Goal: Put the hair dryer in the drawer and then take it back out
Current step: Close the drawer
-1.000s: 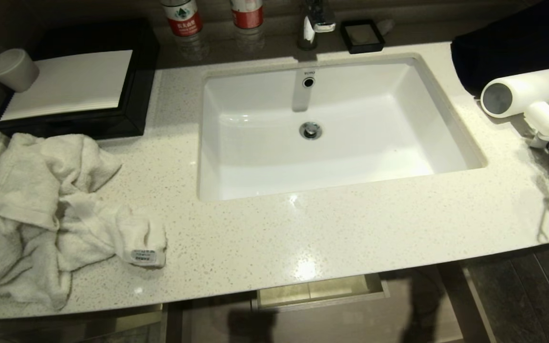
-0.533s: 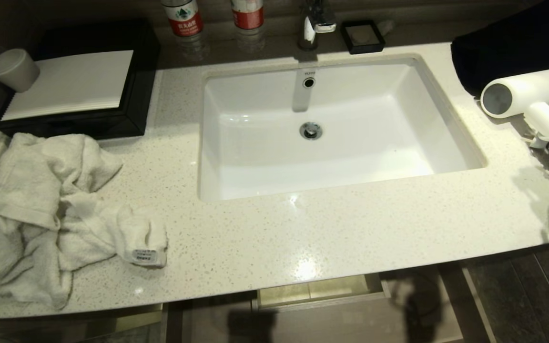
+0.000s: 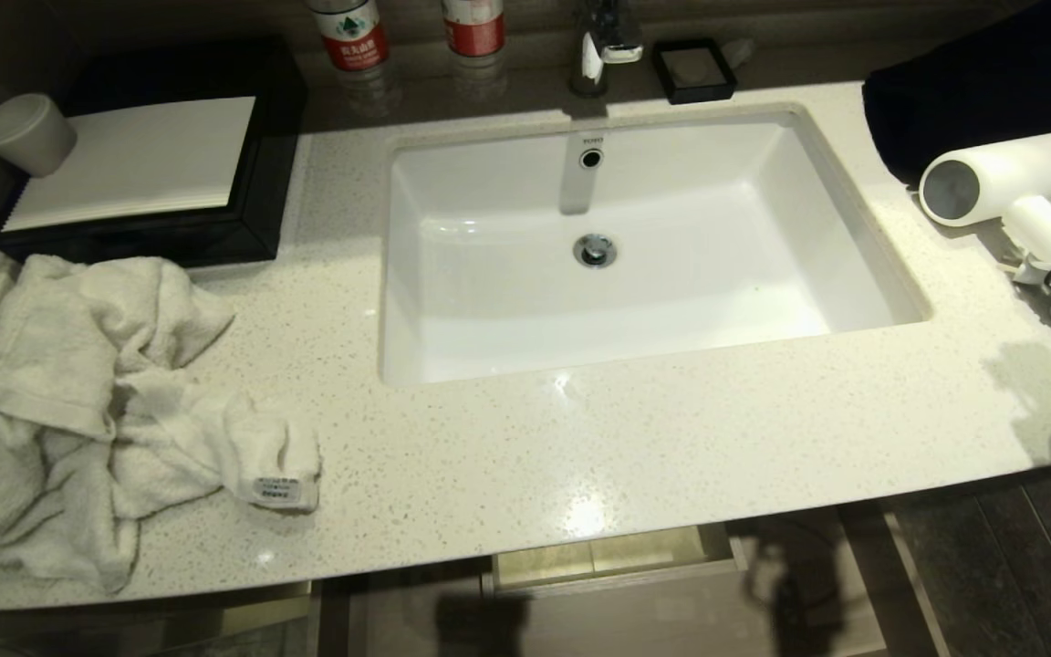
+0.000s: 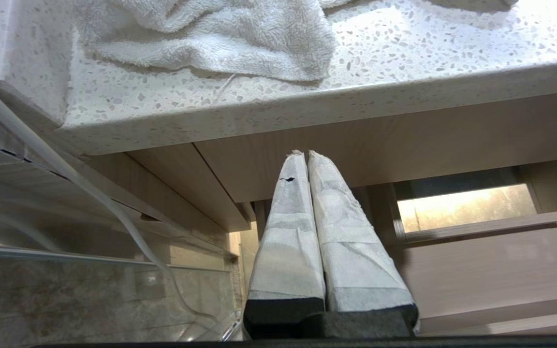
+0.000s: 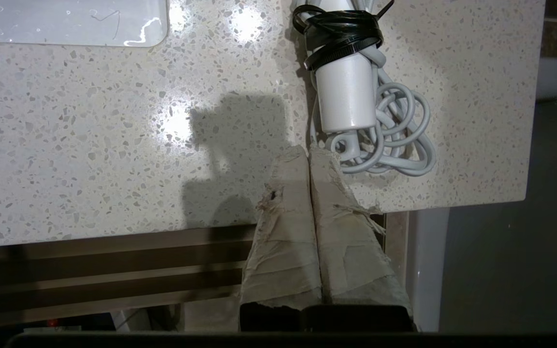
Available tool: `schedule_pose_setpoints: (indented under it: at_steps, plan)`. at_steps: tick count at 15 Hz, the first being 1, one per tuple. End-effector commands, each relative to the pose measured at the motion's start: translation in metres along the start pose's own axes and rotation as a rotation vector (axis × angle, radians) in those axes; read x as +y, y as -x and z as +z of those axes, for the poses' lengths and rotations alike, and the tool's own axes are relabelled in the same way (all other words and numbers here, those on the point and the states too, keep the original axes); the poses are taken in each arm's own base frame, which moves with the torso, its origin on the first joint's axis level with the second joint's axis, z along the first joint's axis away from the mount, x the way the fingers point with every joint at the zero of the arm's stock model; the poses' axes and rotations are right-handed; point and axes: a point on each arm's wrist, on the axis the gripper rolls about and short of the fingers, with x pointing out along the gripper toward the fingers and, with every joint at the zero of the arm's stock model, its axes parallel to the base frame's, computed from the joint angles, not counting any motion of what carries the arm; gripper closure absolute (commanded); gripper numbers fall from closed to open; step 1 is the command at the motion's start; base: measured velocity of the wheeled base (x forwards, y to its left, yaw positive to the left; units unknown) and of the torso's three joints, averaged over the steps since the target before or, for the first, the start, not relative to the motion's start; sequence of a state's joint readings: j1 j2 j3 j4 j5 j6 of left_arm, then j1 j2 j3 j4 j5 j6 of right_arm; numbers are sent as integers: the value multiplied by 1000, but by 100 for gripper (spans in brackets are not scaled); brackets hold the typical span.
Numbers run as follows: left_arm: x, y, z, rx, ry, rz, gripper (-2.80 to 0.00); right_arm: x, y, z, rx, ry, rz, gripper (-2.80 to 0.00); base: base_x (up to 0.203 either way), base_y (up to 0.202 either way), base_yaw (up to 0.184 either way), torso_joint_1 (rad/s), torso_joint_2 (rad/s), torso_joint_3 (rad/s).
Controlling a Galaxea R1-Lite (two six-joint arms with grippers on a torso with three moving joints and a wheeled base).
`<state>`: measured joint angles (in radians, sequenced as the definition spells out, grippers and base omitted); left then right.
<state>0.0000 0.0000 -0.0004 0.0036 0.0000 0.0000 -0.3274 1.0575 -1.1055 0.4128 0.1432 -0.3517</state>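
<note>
The white hair dryer [image 3: 1004, 178] lies on the counter's right end with its grey round end toward the sink. Its handle [image 5: 346, 92] points at the front edge, and the white cord [image 5: 394, 145] is looped beside it under a black tie [image 5: 339, 34]. My right gripper [image 5: 310, 152] is shut and empty. It hovers over the counter's front edge, just short of the handle's end and the cord. My left gripper [image 4: 302, 154] is shut and empty, parked below the counter's left front edge. The drawer [image 3: 653, 620] stands pulled out under the counter. Neither gripper shows in the head view.
A white sink [image 3: 617, 246] fills the middle of the speckled counter [image 3: 671, 438]. A crumpled white towel [image 3: 97, 401] lies at the front left, with a black tray [image 3: 142, 182] and a cup [image 3: 26, 132] behind it. A dark bag [image 3: 991, 82] lies behind the dryer.
The arm's shadow on the counter's right front corner has spread farther onto the counter. The hair dryer and the drawer have not moved.
</note>
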Motion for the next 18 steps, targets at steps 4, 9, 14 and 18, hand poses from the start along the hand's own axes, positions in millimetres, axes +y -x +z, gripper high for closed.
schedule_pose_setpoints:
  at_steps: [4,9,14,18]
  plan:
    - [0,0,0,0,0,0,0,1,2,-1,16,-4,8,0,0,0,0,0,0,0]
    - [0,0,0,0,0,0,0,1,1,-1,15,-13,11,0,0,0,0,-5,6,-3]
    - [0,0,0,-2,0,0,0,1,1,-1,10,-16,15,0,0,0,0,-275,134,-135]
    - [0,0,0,0,0,0,0,2,4,-2,7,-17,14,0,0,0,0,-324,123,-205]
